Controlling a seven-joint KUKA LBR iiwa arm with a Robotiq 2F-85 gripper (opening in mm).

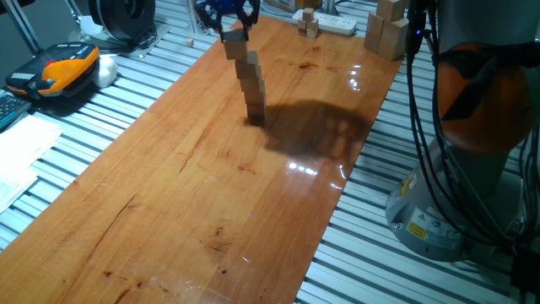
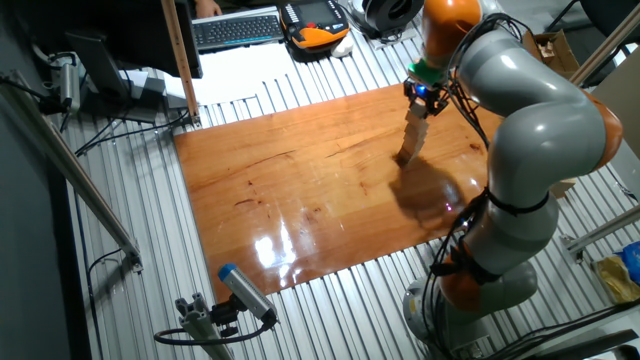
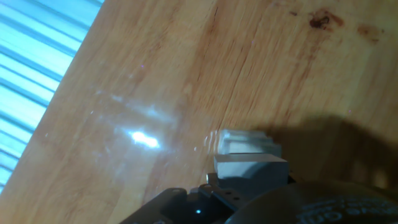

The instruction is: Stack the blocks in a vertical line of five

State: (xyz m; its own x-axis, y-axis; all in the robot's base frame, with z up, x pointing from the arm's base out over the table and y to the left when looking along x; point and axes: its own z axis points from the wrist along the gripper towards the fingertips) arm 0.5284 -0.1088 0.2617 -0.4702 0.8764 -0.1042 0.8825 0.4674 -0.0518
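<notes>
On the glossy wooden table (image 1: 211,194) a leaning column of blocks (image 1: 251,83) is seen near the far end. Its top block (image 1: 234,45) is met from above by the gripper (image 1: 228,25); it is clamped.

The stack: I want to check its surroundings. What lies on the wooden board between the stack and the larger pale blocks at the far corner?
Nothing: in one fixed view the wooden board between the stack and the larger pale blocks shows only glare.
</notes>
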